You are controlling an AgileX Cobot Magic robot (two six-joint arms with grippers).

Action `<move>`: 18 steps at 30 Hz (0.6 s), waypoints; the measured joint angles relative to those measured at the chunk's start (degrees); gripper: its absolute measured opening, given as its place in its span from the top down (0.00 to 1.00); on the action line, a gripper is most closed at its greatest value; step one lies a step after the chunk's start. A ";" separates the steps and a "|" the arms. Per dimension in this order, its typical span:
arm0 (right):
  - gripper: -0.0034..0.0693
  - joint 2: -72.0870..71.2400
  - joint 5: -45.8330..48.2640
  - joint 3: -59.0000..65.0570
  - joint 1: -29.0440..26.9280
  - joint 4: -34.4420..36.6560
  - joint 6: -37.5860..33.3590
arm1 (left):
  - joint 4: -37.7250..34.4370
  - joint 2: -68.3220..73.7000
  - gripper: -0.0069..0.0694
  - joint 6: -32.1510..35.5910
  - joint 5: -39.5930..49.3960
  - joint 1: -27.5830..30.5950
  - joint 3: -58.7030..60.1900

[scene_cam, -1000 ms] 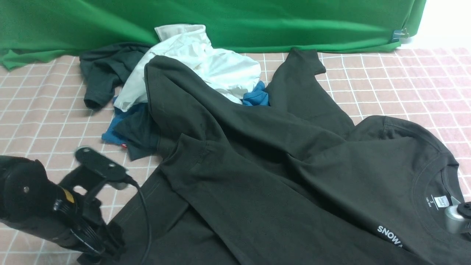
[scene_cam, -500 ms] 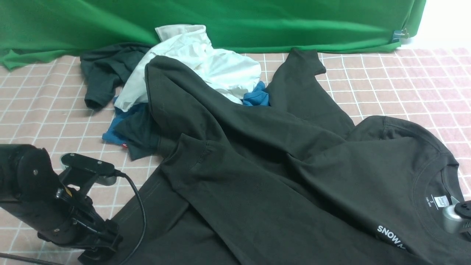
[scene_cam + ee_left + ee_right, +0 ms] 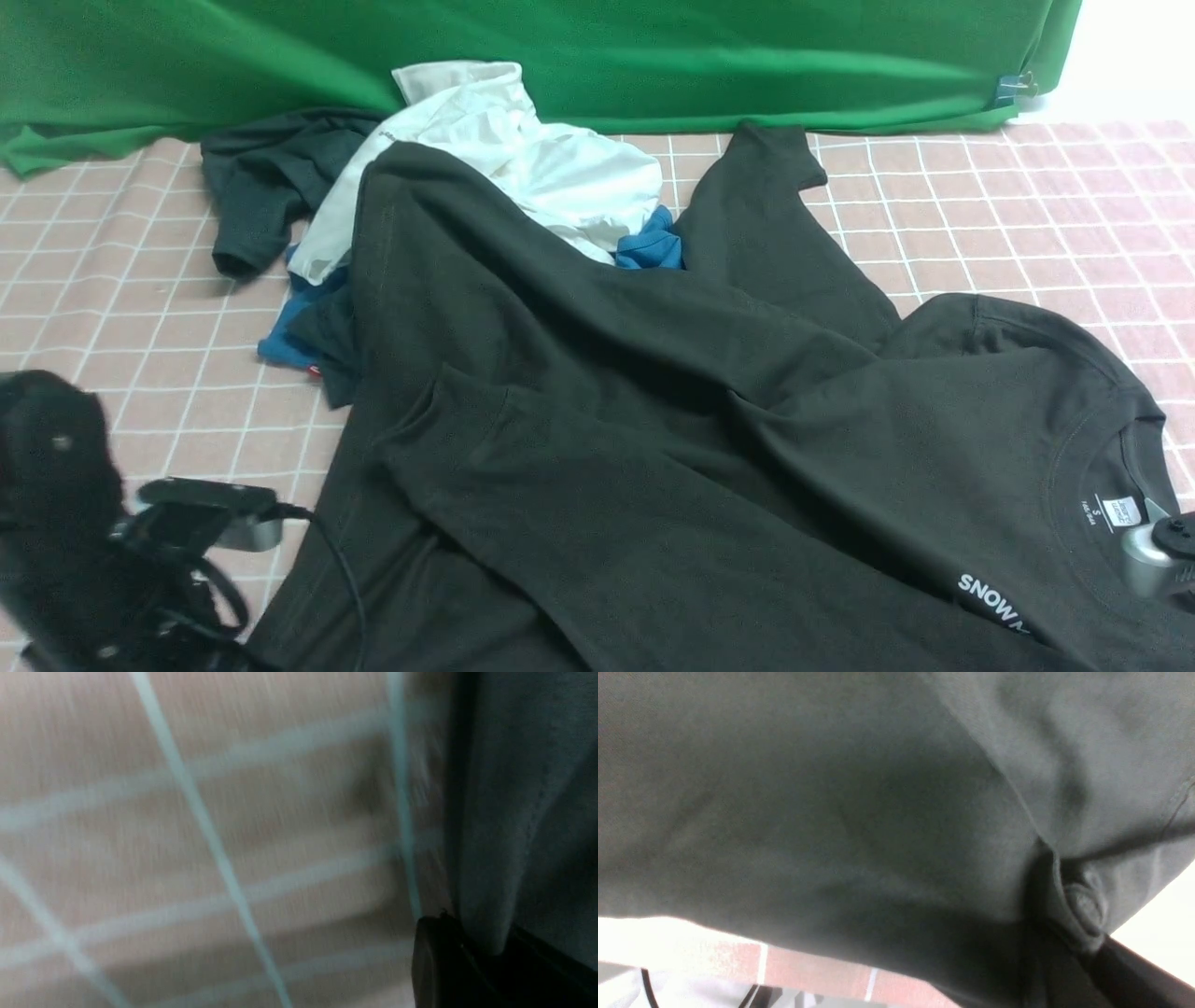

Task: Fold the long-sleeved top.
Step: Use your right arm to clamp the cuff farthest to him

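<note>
Front view: the long-sleeved top (image 3: pixel 653 448) sprawls crumpled across the near half of the counter (image 3: pixel 1027 205), from the near left corner to the near right edge. One sleeve runs up toward the far edge. Another part lies draped over a pile of clothes: a white shirt (image 3: pixel 523 159), a dark tee (image 3: pixel 261 187) and something blue (image 3: pixel 649 247).

The left hand (image 3: pixel 490 961) is closed. Its wrist view, though blurred, shows a dark edge of the top running down into the fingers, so it looks clamped on that edge near the near left corner. The right hand (image 3: pixel 1073 938) is shut on a bunched fold of the top close to the collar, at the near right edge.

The fabric looks soft, limp and fairly thick, so it will probably sag between the two holds and drag on the checked cloth rather than slide freely. It is not fragile. Seamed edges such as hem, collar and shoulder likely give the firmest bite, since a single flat layer could slip out. Pulling the draped part may tug the pile along with it.
</note>
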 joint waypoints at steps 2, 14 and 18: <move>0.85 0.00 0.22 0.00 0.00 0.00 0.00 | 0.07 -2.99 0.90 -0.15 1.87 0.00 0.00; 0.85 0.00 4.69 -0.77 0.00 3.59 -1.04 | 0.67 -25.74 0.90 -2.48 11.02 0.00 0.29; 0.79 0.00 5.46 -0.77 0.00 3.59 -1.23 | -0.06 -27.21 0.90 -2.89 11.37 0.00 0.29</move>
